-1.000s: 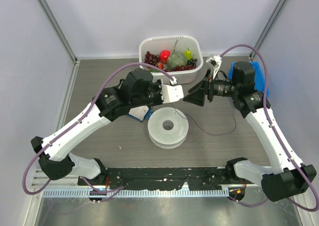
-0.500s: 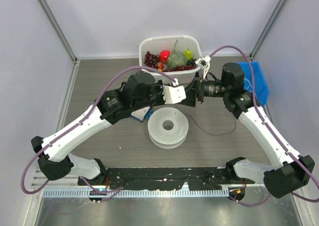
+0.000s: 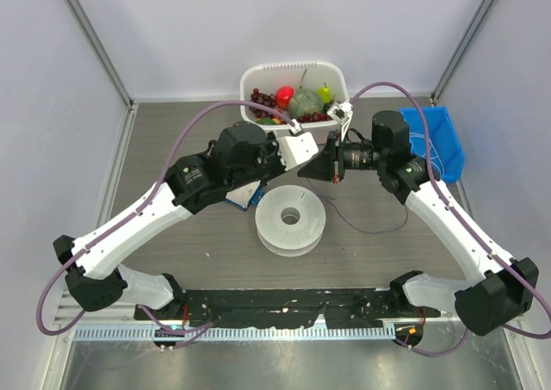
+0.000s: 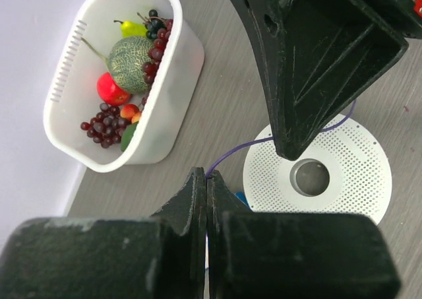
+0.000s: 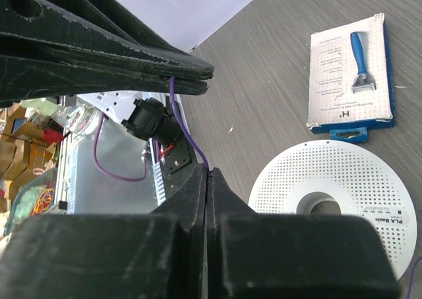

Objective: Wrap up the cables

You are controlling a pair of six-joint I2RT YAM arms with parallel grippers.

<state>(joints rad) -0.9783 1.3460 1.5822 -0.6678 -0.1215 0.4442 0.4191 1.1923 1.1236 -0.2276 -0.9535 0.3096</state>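
Above the grey wood-grain desk [image 3: 172, 140], just behind the round white perforated plastic spool [image 3: 274, 228] lying flat, you have both arms meeting tip to tip. Your left claw [image 4: 206, 177] is pinched closed on the thin purple-grey cable [image 5: 183, 122]. Your right claw [image 5: 208, 173] is closed on the same strand a little further along, so a short length runs between them. That reads as a hand-to-hand transfer, each grip held closed so the strand cannot slip. Slack trails across the desk right of the spool. You cannot tell whether any is wound on, so wrapping looks barely begun.
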